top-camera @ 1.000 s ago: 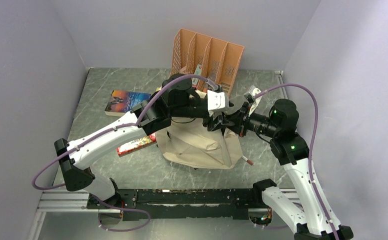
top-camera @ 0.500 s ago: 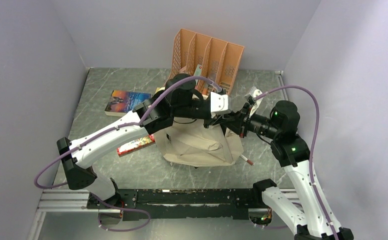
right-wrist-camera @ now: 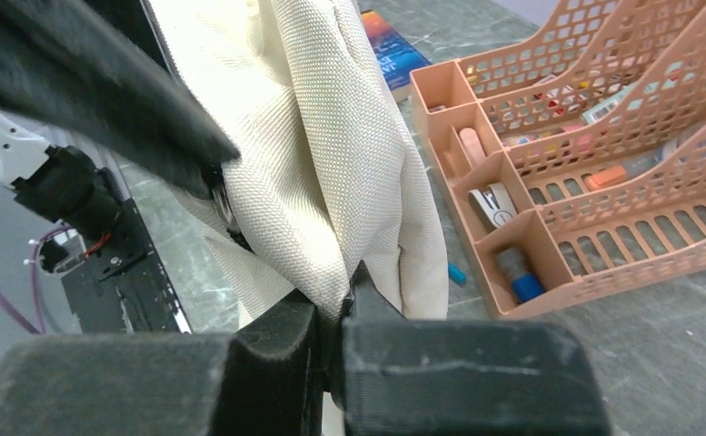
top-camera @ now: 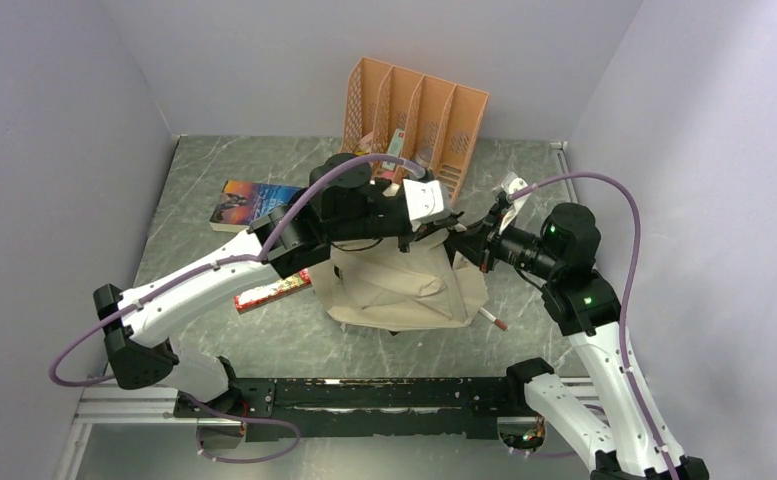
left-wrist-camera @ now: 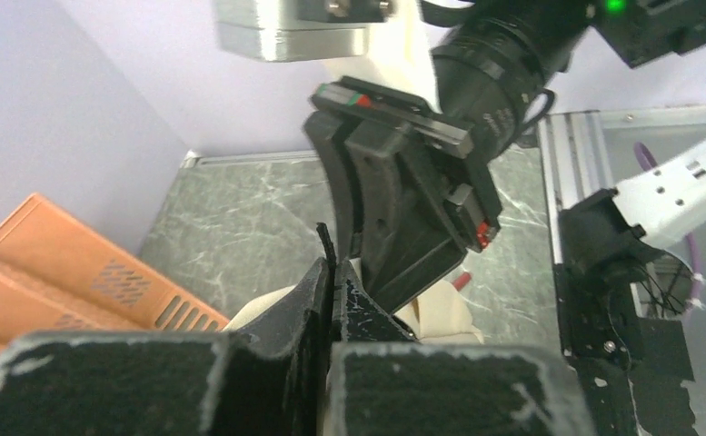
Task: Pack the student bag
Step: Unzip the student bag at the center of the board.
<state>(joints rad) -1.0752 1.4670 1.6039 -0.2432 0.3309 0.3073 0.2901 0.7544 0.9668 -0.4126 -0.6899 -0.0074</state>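
Note:
The student bag (top-camera: 394,290), a soft beige backpack, stands slumped in the middle of the table, its top lifted between both arms. My left gripper (top-camera: 431,236) sits over the bag's upper right corner. In the left wrist view this gripper (left-wrist-camera: 333,272) is shut on a thin black tab (left-wrist-camera: 324,241) that sticks up from the bag (left-wrist-camera: 440,313). My right gripper (top-camera: 461,245) faces it from the right, almost touching. Its jaws (right-wrist-camera: 335,304) are shut on a fold of the bag's beige fabric (right-wrist-camera: 349,136). The bag's inside is hidden.
An orange file organizer (top-camera: 414,115) with small items stands behind the bag, close to the grippers (right-wrist-camera: 603,182). A book (top-camera: 254,203) lies at the back left, a flat red item (top-camera: 272,290) left of the bag, a pen (top-camera: 496,320) at its right corner.
My left gripper has gone from open to shut on the black tab and drawn slightly left and back. The right gripper has kept its grip on the fabric.

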